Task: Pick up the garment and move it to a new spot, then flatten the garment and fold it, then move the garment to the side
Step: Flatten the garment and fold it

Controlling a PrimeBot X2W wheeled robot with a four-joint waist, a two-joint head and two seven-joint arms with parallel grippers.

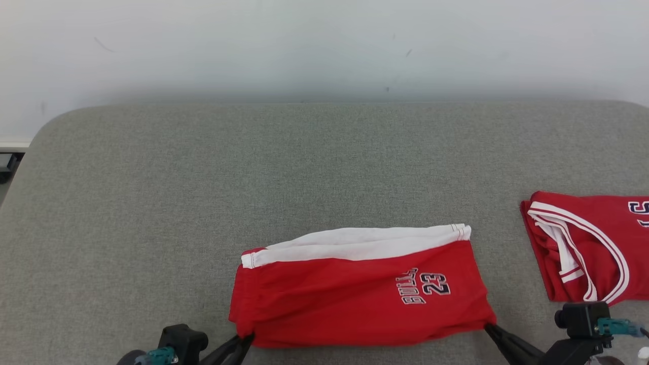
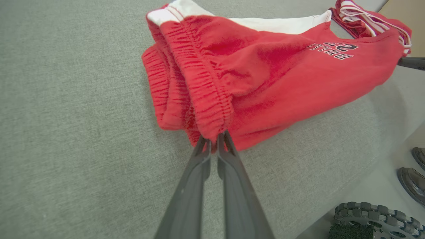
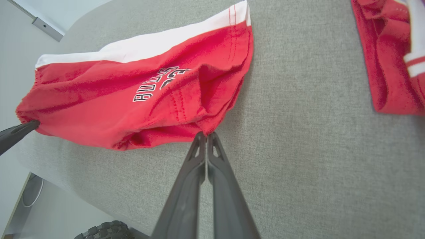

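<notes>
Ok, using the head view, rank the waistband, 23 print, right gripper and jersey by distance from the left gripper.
1. waistband: left end of the shorts, pinched by the left gripper.
2. 23 print: on the shorts' right half.
3. right gripper: pinching the shorts' right corner.
4. jersey: far right, apart from the shorts.

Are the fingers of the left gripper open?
No, the left gripper is shut on the waistband corner of the red shorts.
</notes>
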